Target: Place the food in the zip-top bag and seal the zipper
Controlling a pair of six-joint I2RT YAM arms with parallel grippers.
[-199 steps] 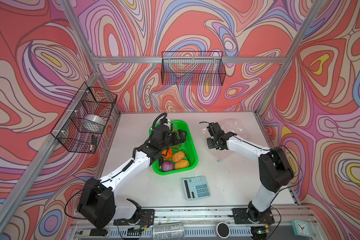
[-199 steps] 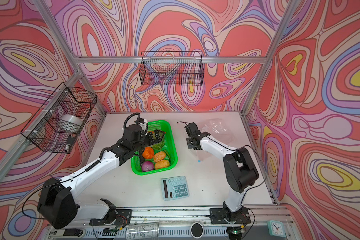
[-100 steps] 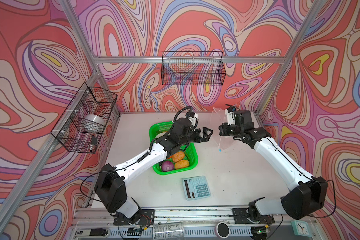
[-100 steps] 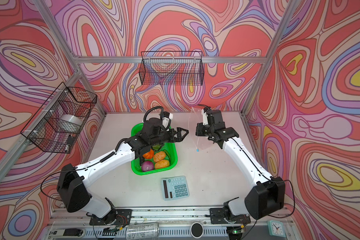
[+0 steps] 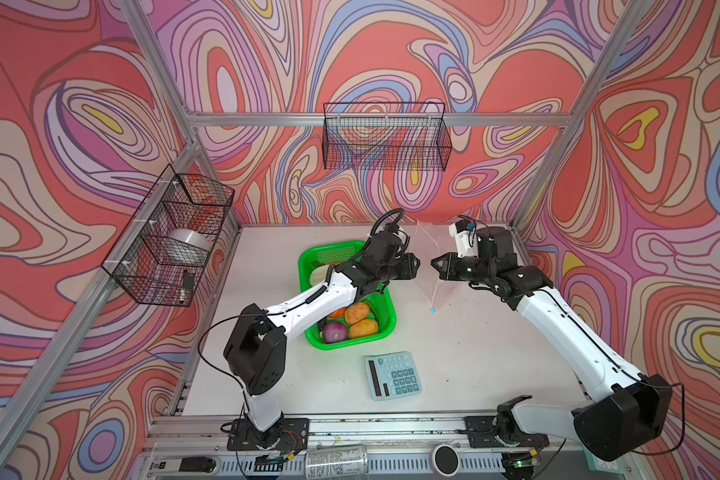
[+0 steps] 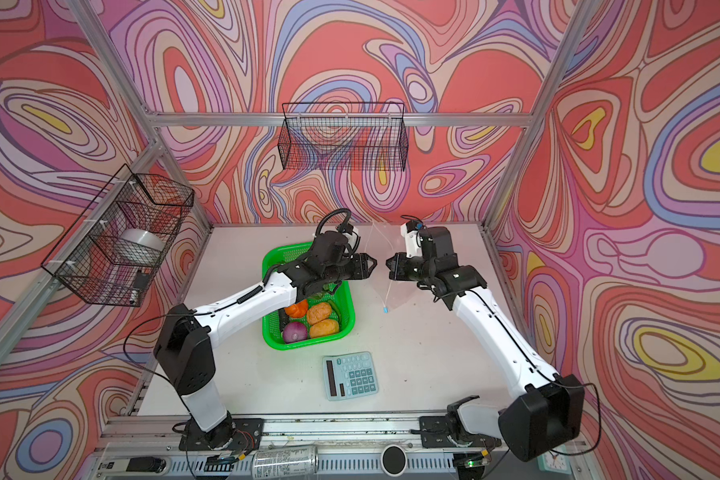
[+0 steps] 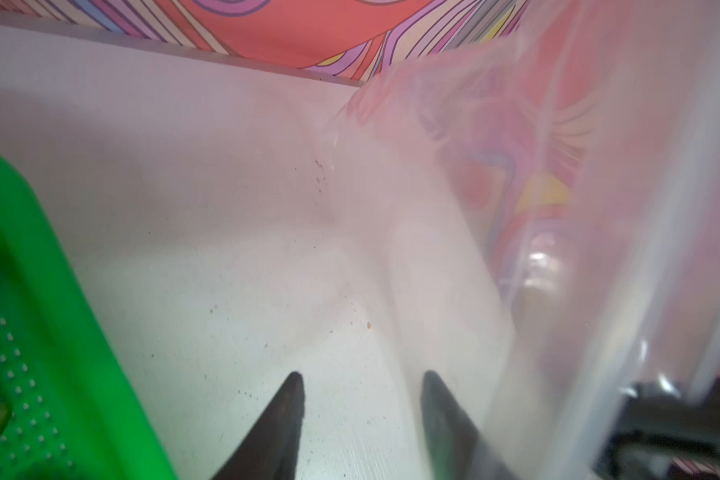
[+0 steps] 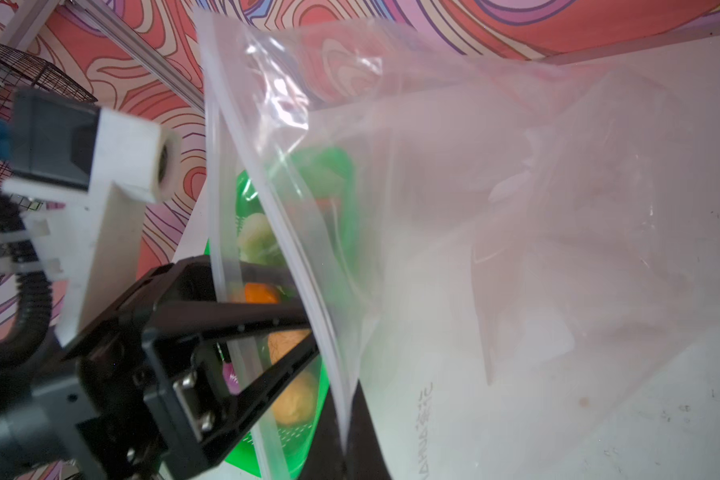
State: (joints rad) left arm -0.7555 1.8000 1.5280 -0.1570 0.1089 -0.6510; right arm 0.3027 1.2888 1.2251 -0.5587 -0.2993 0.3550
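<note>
The clear zip-top bag hangs upright above the table, right of the green basket. My right gripper is shut on its mouth edge. The zipper's light-blue slider dangles below. My left gripper faces it from the basket side, fingertips apart, with one finger behind bag film; in the right wrist view one zip strip runs between its fingers. The food lies in the basket: purple onion, two potatoes, orange pumpkin.
A light-blue calculator lies on the table in front of the basket. Black wire baskets hang on the back wall and on the left wall. A can lies on the front rail.
My right gripper has lifted the bag off the table. My left gripper left the basket, swung right to the bag's mouth, and its jaws narrowed from wide open.
</note>
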